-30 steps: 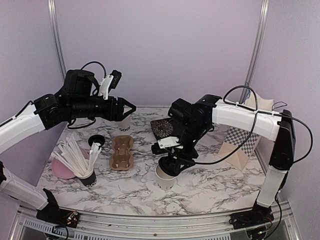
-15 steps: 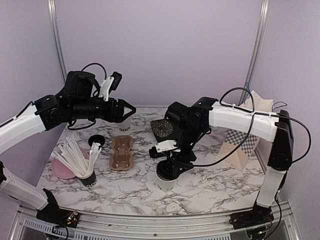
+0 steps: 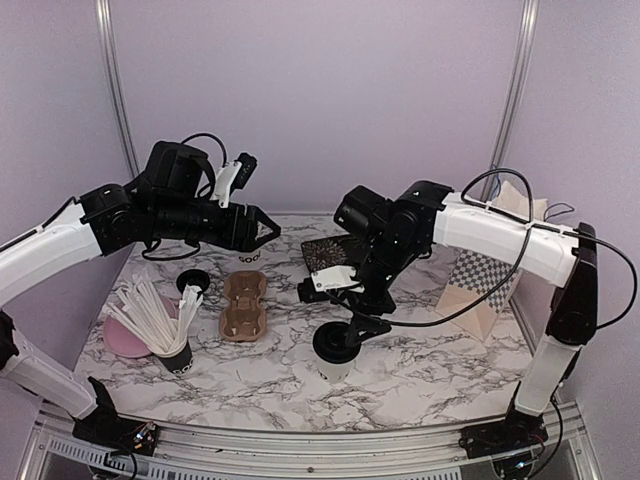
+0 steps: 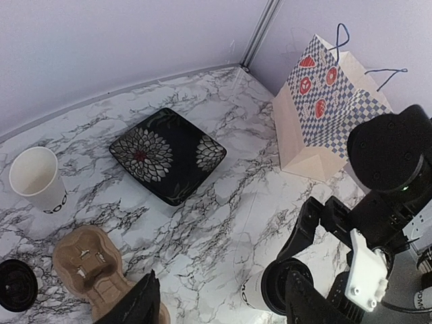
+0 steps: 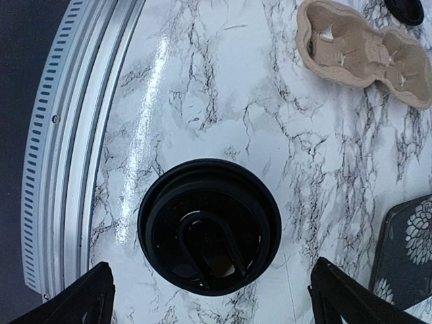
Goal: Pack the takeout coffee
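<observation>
The lidded cup (image 3: 337, 356) stands upright on the marble tabletop (image 3: 430, 365), close to the near edge and about midway along it. Its black lid sits on the rim of the white cup. The right gripper (image 3: 352, 325) hangs directly above it with its fingers (image 5: 88, 300) spread wide to either side of the lid. In the right wrist view bare marble shows between each finger and the lid, so the cup is released and stands on its own.

The open cup (image 3: 249, 257) is well apart from the first, near the far edge and left of the middle. It is upright and white, with dark lettering on its side and nothing covering it. The loose lid (image 3: 193, 280) lies flat on the tabletop toward the left edge, near the brown cup tray (image 3: 243, 305). The tray lies between the two cups with both of its wells empty.

The left gripper (image 3: 268, 228) is held in the air over the far left part of the tabletop, just in front of the open cup in the top view. Its fingers are parted and grasp nothing.

A dark flowered plate (image 3: 322, 255) lies by the far edge, just right of the open cup. A checked paper bag (image 3: 480, 285) stands near the right edge. A black cup of sticks (image 3: 165, 335) stands toward the near left corner, with a pink dish (image 3: 122, 338) beside it.
</observation>
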Motion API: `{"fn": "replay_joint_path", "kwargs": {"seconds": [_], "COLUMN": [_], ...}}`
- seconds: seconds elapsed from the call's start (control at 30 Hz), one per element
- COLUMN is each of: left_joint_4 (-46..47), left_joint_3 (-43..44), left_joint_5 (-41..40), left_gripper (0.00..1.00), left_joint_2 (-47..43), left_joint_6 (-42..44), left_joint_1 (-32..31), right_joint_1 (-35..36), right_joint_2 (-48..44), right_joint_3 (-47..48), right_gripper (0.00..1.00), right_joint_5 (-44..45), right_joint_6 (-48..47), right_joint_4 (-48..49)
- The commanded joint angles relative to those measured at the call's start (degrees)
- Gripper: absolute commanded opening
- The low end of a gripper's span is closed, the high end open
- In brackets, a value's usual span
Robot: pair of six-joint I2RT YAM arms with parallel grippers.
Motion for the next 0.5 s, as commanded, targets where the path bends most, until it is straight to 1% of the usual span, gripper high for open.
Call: {"fn": "replay_joint_path", "kwargs": {"seconds": [0.0,0.1,0.2,0.23,0.27,0.33,0.37,0.47], "left_joint_4": [-8.2,-10.6,-12.4,-12.9,-13.1,-13.0,-12.9,-11.9], "left_joint_3": [5.4,5.7,4.5,4.0,3.4,2.1,1.3,-0.2], "left_joint_5": [3.8,5.1,6.8,7.5,8.3,9.0,9.4,10.4], "left_gripper": [0.63,0.58,0.57,0.57,0.57,0.57,0.57,0.57], "left_joint_2": [5.9,9.4,11.5,12.1,12.6,13.3,13.7,14.7], "left_joint_6": [-2.5,-4.7,-6.0,-6.1,-6.1,-6.4,-6.5,-7.0], "left_joint_1": [-4.1,-6.6,-8.6,-9.3,-9.9,-11.3,-11.9,-13.2], "right_joint_1": [-2.7,-6.8,-11.8,-13.8,-15.4,-17.4,-17.9,-18.4], "right_joint_2": [-6.3,-10.2,-15.2,-17.4,-19.1,-20.8,-20.8,-18.5], "right_joint_3": [0.0,-6.0,-14.6,-18.0,-21.1,-25.9,-28.3,-31.4], "right_gripper": [0.98,0.98,0.98,0.98,0.95,0.89,0.87,0.81], "right_joint_5": [-1.0,-5.0,-9.9,-13.4,-16.8,-20.0,-21.2,-22.8], "right_joint_6": [2.2,4.8,11.1,13.5,15.1,18.7,19.7,22.9], "right_joint_4": [1.0,5.8,16.5,20.2,23.0,26.8,27.6,28.5]}}
